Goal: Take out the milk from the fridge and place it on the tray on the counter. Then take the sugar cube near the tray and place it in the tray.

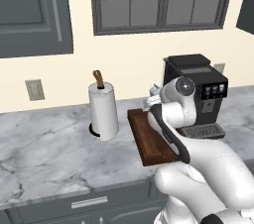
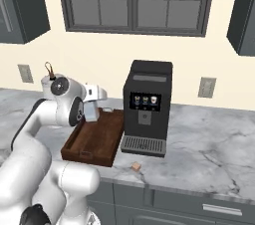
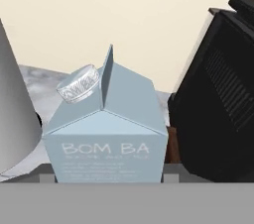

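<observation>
**Milk carton over the far end of the tray**

On the worktop (image 2: 209, 149) front, the sugar cube (image 2: 135, 167) lies alone near the tray (image 2: 94, 142). Further back, the tool (image 2: 92, 111) pinches the milk (image 3: 106, 131) at the tray's far end. Behind stand the coffee machine (image 2: 146, 109) and paper towel roll (image 1: 103, 111).

Tray (image 2: 94, 142) on counter (image 2: 209, 154) — sugar cube (image 2: 135, 167) beside

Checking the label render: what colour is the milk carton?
Pale blue-grey milk carton, best in the hand view.
</observation>
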You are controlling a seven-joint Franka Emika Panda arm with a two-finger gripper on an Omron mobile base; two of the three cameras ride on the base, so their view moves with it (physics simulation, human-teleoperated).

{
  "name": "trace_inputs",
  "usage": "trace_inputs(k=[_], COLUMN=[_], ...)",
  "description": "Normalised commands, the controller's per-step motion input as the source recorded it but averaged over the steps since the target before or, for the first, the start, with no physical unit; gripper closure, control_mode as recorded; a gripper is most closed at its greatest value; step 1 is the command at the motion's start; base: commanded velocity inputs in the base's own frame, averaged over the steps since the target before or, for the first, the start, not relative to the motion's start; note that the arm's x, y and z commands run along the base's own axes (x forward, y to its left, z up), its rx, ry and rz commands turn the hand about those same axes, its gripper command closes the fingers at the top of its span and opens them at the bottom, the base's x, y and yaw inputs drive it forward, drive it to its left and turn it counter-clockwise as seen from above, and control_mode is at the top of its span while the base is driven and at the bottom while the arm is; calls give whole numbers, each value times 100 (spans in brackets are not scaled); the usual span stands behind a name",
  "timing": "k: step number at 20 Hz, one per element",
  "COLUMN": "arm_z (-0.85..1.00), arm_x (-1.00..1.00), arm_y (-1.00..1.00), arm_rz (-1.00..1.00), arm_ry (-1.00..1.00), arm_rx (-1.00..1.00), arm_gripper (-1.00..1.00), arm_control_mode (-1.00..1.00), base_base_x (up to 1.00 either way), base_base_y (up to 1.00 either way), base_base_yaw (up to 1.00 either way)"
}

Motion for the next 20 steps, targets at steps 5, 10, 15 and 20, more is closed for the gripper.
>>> trace_inputs(k=[5, 10, 15, 20], arm_z=[-37, -34, -26, -9], arm_x=[44, 20, 2, 11], arm_y=[0, 0, 0, 8], arm_rz=[0, 0, 0, 0], arm_ry=[4, -1, -6, -7], arm_rx=[2, 6, 14, 5], arm_gripper=[100, 100, 100, 100], arm_control_mode=[-100, -100, -100, -100], base_base_x=[0, 0, 0, 0], base_base_y=[0, 0, 0, 0], base_base_yaw=[0, 0, 0, 0])
